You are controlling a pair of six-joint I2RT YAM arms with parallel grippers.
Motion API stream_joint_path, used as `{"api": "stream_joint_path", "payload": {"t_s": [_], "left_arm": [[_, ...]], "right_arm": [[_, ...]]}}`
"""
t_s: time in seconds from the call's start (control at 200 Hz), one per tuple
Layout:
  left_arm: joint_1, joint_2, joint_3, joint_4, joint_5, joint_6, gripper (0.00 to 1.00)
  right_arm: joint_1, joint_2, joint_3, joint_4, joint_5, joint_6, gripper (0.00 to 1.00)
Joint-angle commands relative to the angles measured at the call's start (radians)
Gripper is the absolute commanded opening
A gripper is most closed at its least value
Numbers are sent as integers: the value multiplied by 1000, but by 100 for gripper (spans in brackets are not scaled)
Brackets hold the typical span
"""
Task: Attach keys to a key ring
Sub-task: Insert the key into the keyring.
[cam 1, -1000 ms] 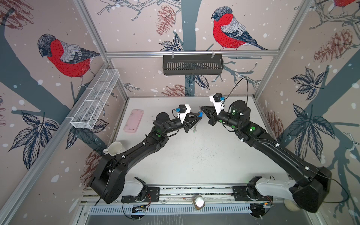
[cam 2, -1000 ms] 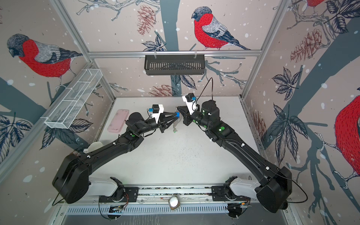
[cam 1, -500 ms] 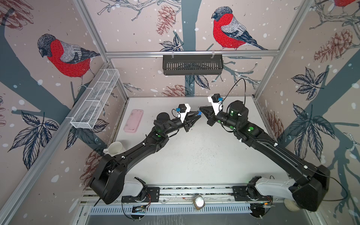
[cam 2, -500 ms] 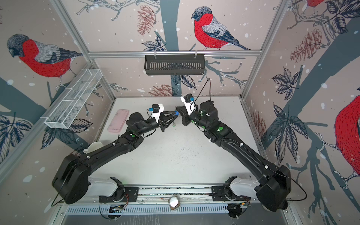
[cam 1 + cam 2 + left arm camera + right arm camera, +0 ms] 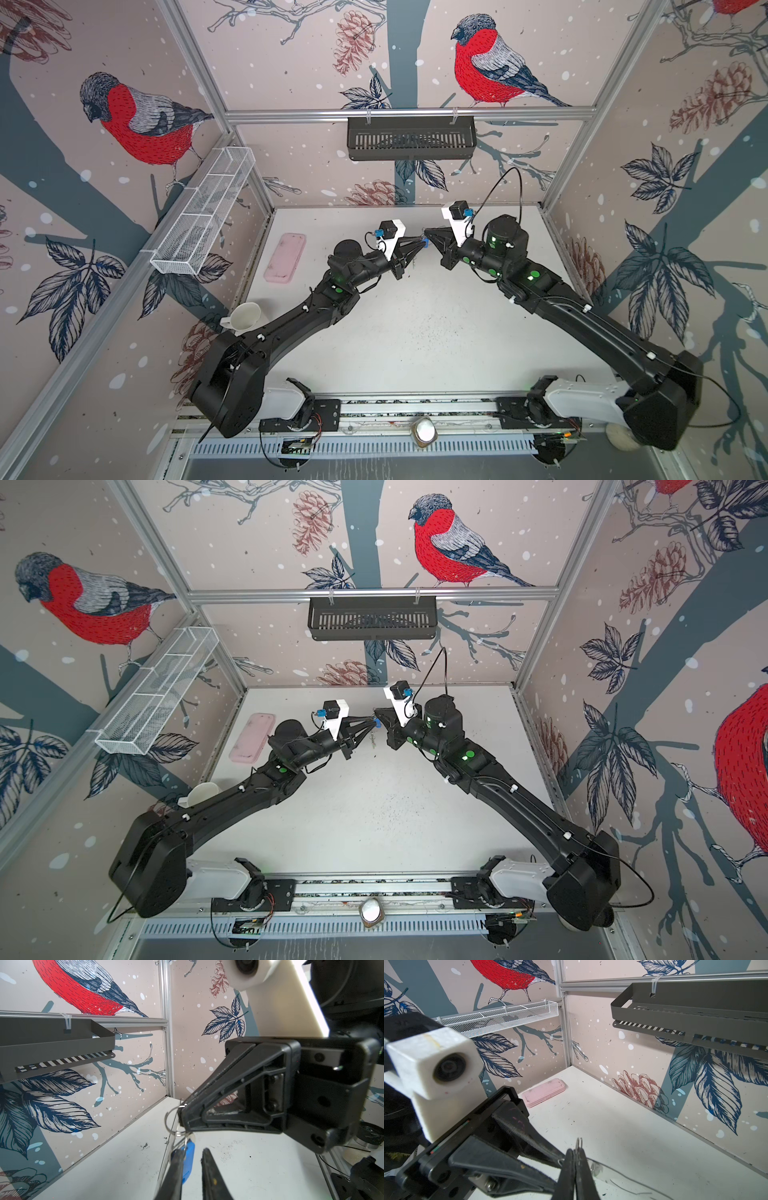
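right gripper [image 5: 576, 1157] clamped on one wire key ring [image 5: 166, 1120], one blue key tag [image 5: 190, 1160] just below, between the narrowly parted jaws of the left gripper [image 5: 192, 1152], one pink case [image 5: 286, 257] well apart

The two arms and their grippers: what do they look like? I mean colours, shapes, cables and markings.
Both the left arm and right arm are black, with white base housings and small green dots. The left gripper and right gripper have black, tapered fingers. Each wrist carries a white camera block with a blue connector; a black cable loops above the right one.
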Motion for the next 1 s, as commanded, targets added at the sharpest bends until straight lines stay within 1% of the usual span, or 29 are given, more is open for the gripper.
{"api": "stream_joint_path", "payload": {"t_s": [0.0,0.085,0.25,0.595,0.645,0.82,0.915,0.991], "left_arm": [[1,-4,13,-10,-73,16,17],[2,-5,18,-23,-99,21,16],[2,-8,18,-27,-101,29,15],[1,-30,6,-34,-108,46,7],[1,-33,5,-34,-108,47,8],[1,-42,-8,-24,-81,49,20],[1,-44,-8,-29,-62,53,23],[1,-47,-10,-32,-62,54,23]], "right_arm": [[5,-9,2,25,-79,-7,0],[5,-9,5,14,-93,-8,0],[5,-6,9,0,-114,-7,0],[-10,8,28,-26,-162,6,0],[-12,8,29,-29,-169,9,0],[-15,8,31,-30,-170,13,0],[-19,8,30,-25,-169,17,0],[-21,8,29,-23,-173,19,0]]}}
